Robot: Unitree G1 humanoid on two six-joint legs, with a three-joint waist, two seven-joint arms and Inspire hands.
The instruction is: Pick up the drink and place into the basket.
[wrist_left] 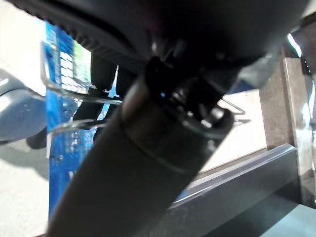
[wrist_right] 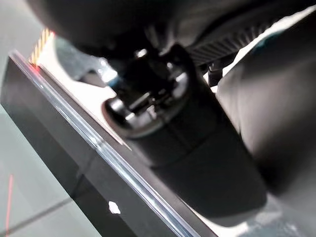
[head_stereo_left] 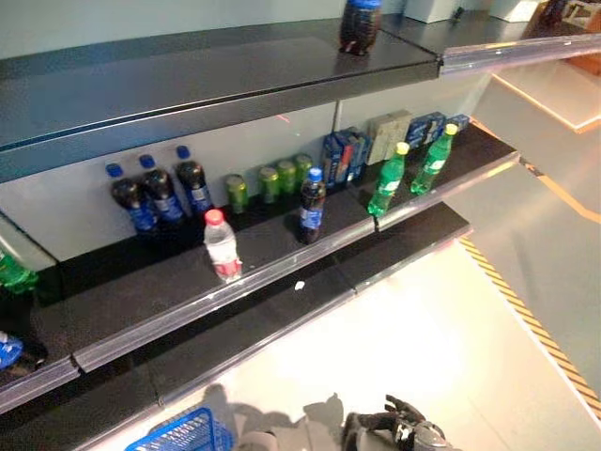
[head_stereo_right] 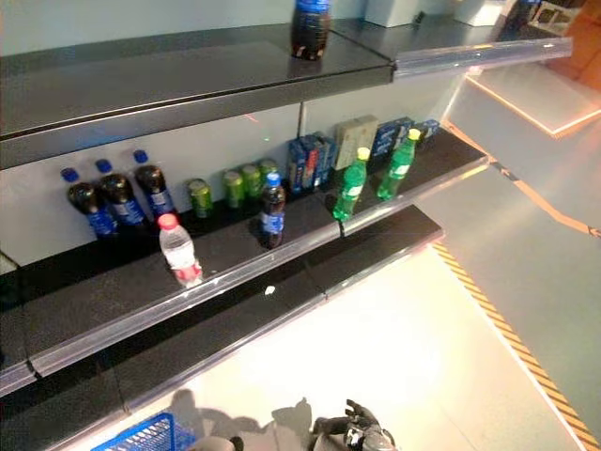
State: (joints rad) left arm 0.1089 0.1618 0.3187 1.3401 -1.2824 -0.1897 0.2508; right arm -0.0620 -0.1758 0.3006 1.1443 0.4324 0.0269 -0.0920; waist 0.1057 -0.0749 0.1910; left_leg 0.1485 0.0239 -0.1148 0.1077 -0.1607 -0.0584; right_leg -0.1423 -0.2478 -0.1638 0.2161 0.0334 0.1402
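Drinks stand on the middle shelf (head_stereo_left: 282,268): a clear bottle with a red cap (head_stereo_left: 222,246) near the front edge, a dark bottle with a blue cap (head_stereo_left: 312,205) to its right, dark bottles (head_stereo_left: 160,193) at the back left, green cans (head_stereo_left: 270,180) and green bottles with yellow caps (head_stereo_left: 387,180). My left hand (wrist_left: 103,74) is shut on the thin wire handles (wrist_left: 74,91) of the blue basket (head_stereo_left: 183,432), which hangs low at the left. My right hand (head_stereo_left: 394,427) is low in front of the shelves, open and empty, far below the drinks.
A dark bottle (head_stereo_left: 359,23) stands on the top shelf (head_stereo_left: 235,75). Blue and grey boxes (head_stereo_left: 376,141) line the back of the middle shelf. A lower black shelf (head_stereo_left: 282,329) juts out below. Light floor with a yellow-black striped line (head_stereo_left: 526,319) lies to the right.
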